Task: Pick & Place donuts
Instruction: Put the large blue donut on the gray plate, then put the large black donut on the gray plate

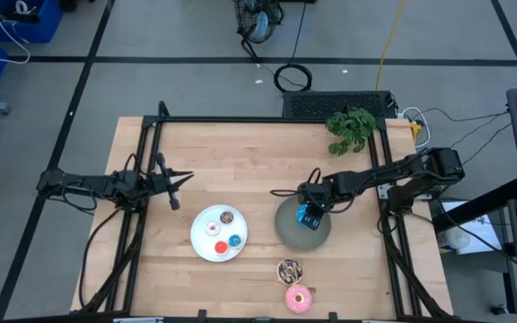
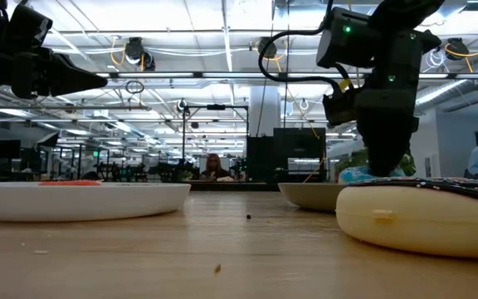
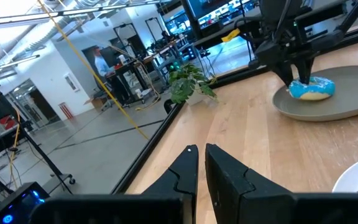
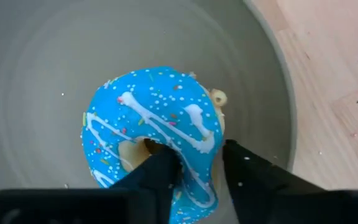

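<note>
The blue sprinkled donut lies flat on the grey plate, right of the table's middle. My right gripper points down over it, open, one finger in the hole and one outside the ring. The white plate carries small brown, white, red and blue donuts. A chocolate sprinkled donut and a pink donut lie on the wood near the front edge. My left gripper hovers at the table's left, shut and empty. My right gripper straddles one side of the blue donut's ring from above, one finger inside the hole and the other outside the rim. Whether the fingers touch the ring I cannot tell. The donut rests flat on the grey plate.
A green toy plant stands at the table's far right. A black frame runs along the table's far edge and sides. Bare wood lies between my left gripper and the plates.
</note>
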`<state>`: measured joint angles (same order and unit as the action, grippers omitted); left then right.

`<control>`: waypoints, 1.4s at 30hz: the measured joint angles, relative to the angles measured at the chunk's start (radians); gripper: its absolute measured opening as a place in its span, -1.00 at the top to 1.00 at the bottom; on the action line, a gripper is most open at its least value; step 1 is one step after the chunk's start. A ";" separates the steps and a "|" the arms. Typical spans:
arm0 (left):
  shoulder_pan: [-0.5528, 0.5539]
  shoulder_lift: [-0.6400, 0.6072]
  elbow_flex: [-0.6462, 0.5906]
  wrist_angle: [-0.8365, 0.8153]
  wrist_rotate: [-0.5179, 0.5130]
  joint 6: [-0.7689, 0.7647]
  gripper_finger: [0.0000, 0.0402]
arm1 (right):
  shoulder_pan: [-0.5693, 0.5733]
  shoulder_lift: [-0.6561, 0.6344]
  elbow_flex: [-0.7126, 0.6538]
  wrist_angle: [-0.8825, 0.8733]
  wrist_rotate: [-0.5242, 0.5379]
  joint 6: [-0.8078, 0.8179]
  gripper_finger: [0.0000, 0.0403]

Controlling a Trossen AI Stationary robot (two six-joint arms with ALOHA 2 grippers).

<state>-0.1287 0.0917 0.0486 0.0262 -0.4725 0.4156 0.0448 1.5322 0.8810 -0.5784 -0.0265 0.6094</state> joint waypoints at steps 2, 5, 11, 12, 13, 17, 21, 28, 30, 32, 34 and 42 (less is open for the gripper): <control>0.000 0.000 0.000 0.000 0.000 0.000 0.81 | 0.000 0.000 0.000 -0.001 0.000 0.007 0.29; 0.000 0.000 0.000 0.000 0.000 0.000 0.81 | 0.000 0.000 0.000 -0.001 0.000 0.000 0.16; 0.000 0.000 0.000 0.001 0.000 0.000 0.81 | 0.000 0.000 0.037 -0.054 0.008 -0.029 0.01; 0.000 0.000 0.000 0.001 0.000 0.000 0.81 | 0.003 0.000 0.052 -0.072 0.023 -0.038 0.01; 0.000 0.000 0.000 0.001 0.000 0.000 0.81 | 0.007 0.000 0.070 -0.092 0.034 -0.050 0.00; 0.000 0.000 0.000 0.001 0.000 0.000 0.81 | 0.027 0.000 0.169 -0.192 0.073 -0.074 0.01; 0.000 0.000 0.000 0.001 0.000 0.000 0.81 | 0.075 -0.001 0.266 -0.215 0.076 -0.090 0.02; 0.000 0.000 0.000 0.001 0.000 -0.002 0.81 | 0.238 -0.001 0.339 -0.188 0.083 -0.108 0.04; 0.000 0.000 0.000 0.000 0.000 -0.004 0.81 | 0.284 -0.001 0.339 -0.181 0.083 -0.090 0.09; 0.000 0.000 0.000 0.000 0.000 -0.006 0.81 | 0.326 0.010 0.339 -0.161 0.110 -0.063 0.19; 0.000 0.000 0.000 0.000 0.001 -0.008 0.81 | 0.361 0.024 0.339 -0.128 0.134 -0.040 0.32; 0.000 0.000 0.000 0.004 0.001 -0.028 0.81 | 0.465 0.037 0.339 -0.078 0.180 -0.030 0.96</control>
<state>-0.1284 0.0915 0.0486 0.0299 -0.4713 0.3878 0.5101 1.5696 1.2198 -0.6560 0.1534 0.5794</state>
